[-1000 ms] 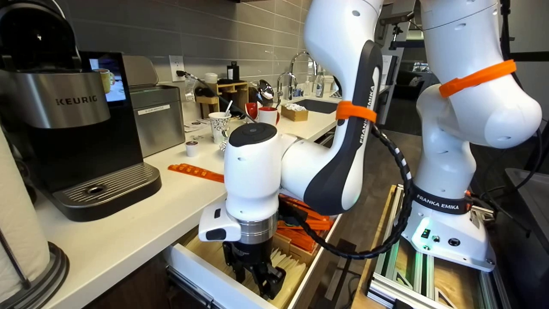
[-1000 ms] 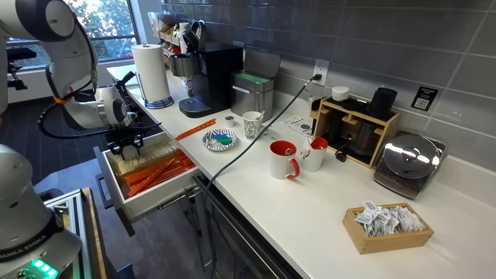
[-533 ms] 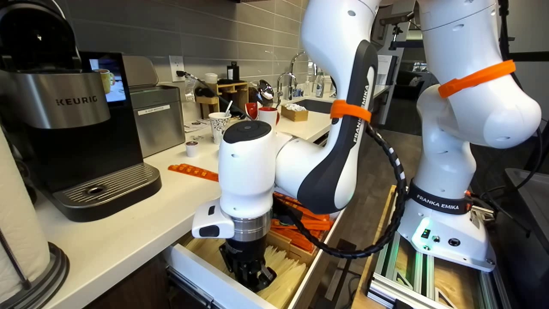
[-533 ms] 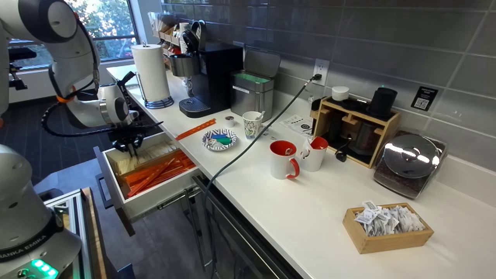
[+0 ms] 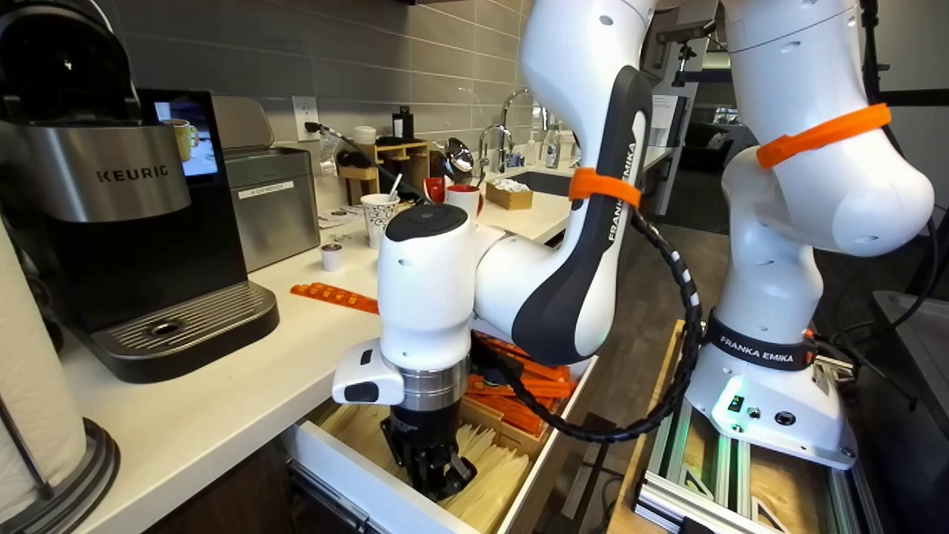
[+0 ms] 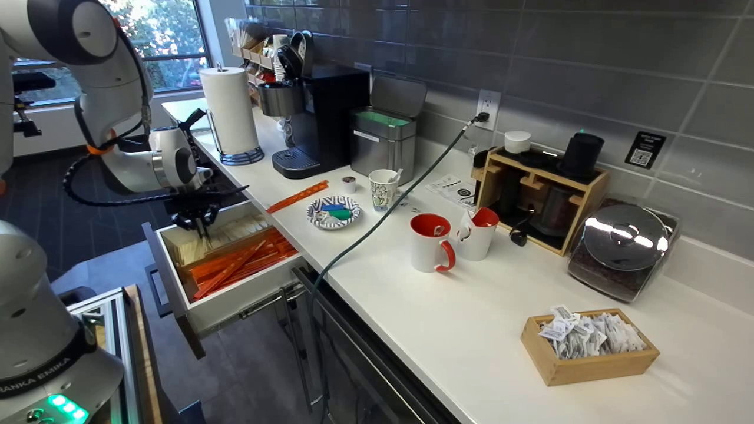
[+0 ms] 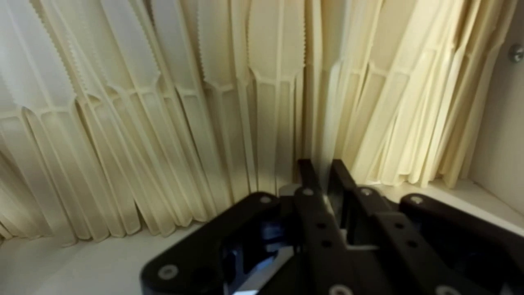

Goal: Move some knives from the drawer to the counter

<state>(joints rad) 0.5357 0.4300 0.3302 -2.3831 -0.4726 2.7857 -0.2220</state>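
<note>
Wrist view shows the black two-fingered end effector nearly closed, pinching one slender cream plastic knife, with matching knives to left and right in the shallow white drawer.

My wrist view shows cream serrated knives, blades toward twelve o'clock. Their drawer stands open below the white counter.
</note>
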